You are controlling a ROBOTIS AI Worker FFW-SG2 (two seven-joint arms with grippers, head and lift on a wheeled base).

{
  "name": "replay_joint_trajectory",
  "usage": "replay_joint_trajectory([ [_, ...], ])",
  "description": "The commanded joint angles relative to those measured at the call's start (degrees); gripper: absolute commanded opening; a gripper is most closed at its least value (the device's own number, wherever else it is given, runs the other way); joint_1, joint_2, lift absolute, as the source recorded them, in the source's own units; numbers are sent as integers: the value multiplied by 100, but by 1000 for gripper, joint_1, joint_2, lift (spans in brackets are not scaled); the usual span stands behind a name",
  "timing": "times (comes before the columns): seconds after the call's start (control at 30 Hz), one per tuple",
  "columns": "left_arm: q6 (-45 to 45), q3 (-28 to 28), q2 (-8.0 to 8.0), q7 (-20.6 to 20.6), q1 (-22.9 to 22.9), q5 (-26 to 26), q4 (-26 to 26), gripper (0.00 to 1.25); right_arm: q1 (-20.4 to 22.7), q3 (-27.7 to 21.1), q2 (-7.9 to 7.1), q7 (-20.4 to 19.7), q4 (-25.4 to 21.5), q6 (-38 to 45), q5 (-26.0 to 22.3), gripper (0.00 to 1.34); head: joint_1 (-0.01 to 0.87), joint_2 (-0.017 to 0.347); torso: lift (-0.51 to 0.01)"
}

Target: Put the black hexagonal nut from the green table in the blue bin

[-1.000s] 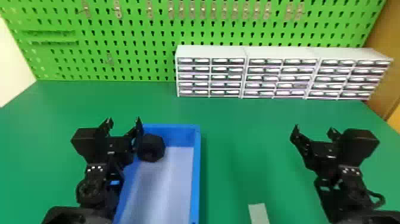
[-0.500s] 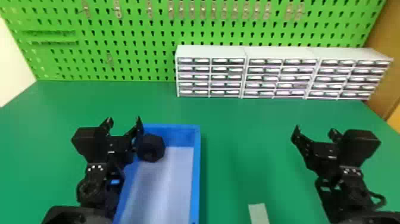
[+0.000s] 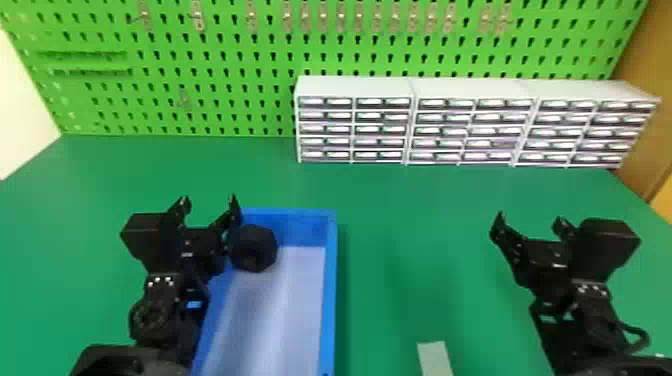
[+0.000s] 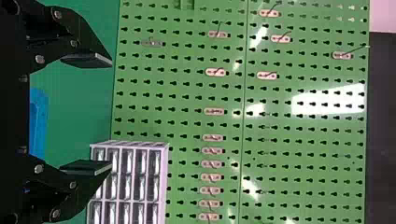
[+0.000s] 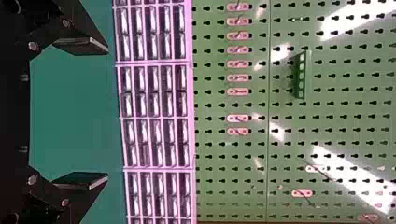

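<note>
Three white, many-drawered cabinets [image 3: 472, 90] before my bright green perforated pegboard [image 3: 162, 89].
I see the cabinets standing side by side, small metal hooks [image 3: 198, 19] on the board above them, a brown panel [image 3: 645, 65] at my far right, and a pale flat strip [image 3: 434, 357] nearer me.

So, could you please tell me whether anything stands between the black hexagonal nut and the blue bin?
Nothing visible does: the nut sits inside the bin, at its far left corner, with the open black left gripper beside it.
</note>
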Motion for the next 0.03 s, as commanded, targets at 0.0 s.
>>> replay_joint_trajectory([
  [0.0, 0, 0, 0, 1, 1, 0, 0, 773, 0, 9, 0, 0, 0, -1, 0, 1014, 657, 57, -95],
])
